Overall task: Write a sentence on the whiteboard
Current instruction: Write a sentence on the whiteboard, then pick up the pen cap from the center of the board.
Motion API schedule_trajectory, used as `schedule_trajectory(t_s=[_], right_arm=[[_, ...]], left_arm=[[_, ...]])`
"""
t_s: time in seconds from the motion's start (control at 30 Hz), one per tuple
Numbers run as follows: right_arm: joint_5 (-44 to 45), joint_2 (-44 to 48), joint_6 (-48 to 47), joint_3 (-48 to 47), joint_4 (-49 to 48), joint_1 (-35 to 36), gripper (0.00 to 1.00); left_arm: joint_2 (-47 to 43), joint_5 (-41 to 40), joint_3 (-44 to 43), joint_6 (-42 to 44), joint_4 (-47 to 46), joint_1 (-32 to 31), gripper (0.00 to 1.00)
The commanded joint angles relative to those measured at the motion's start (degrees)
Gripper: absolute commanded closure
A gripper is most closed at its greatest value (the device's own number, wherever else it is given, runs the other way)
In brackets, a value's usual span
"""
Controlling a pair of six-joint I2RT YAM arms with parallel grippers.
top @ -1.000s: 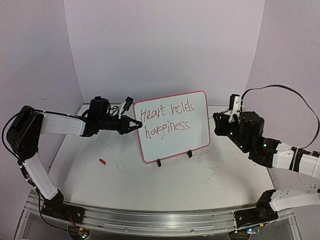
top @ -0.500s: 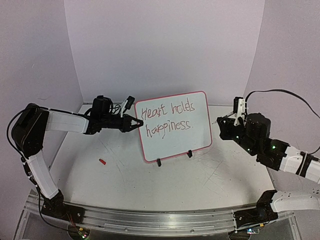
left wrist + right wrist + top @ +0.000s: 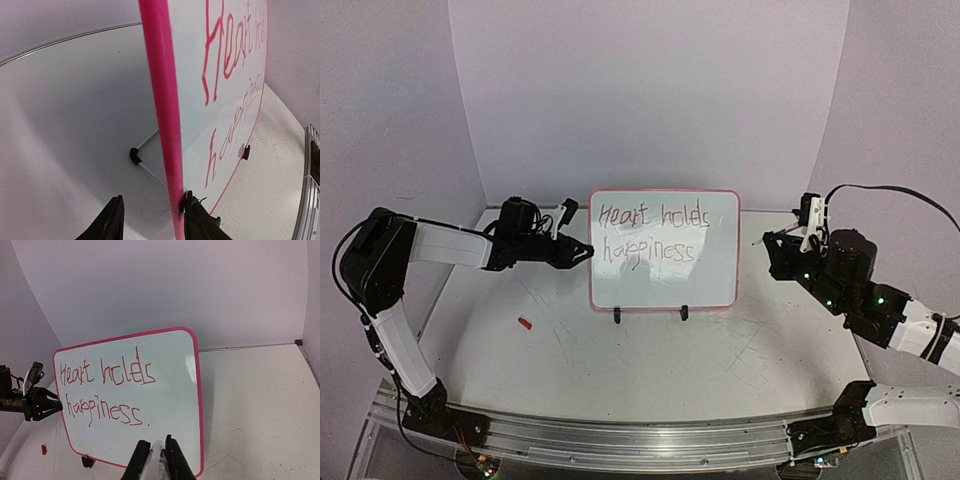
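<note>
Though unseen overhead, strut [image 3: 135, 155] behind whiteboard [image 3: 225, 115].

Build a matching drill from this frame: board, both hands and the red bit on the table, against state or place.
Things:
1. board
2. left hand
3. right hand
4. red bit

States or places:
A. shut on a white marker
B. standing on black feet, red writing on it
C. lying on the table, left of the board
D. open, astride the board's left edge

Pairs: 1-B, 2-D, 3-A, 4-C
</note>
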State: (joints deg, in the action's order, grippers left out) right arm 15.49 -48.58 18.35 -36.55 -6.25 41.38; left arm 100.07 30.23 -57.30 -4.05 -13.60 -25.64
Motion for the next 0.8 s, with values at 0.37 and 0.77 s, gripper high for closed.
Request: schedule_trajectory(t_s=[0.37,0.77], right_arm=[[-2.18,-2.64,-1.35,-0.18,-2.79,-0.16,1.00],[-4.33,-5.22,-1.25,0.91,-5.07,-0.16,1.00]], left_arm=[[-26.49,-12.00,13.98,-20.78,9.09,-0.14,0.29],[-29.64,-34.72,16.78,-54.75,46.60,-1.75,0.40]])
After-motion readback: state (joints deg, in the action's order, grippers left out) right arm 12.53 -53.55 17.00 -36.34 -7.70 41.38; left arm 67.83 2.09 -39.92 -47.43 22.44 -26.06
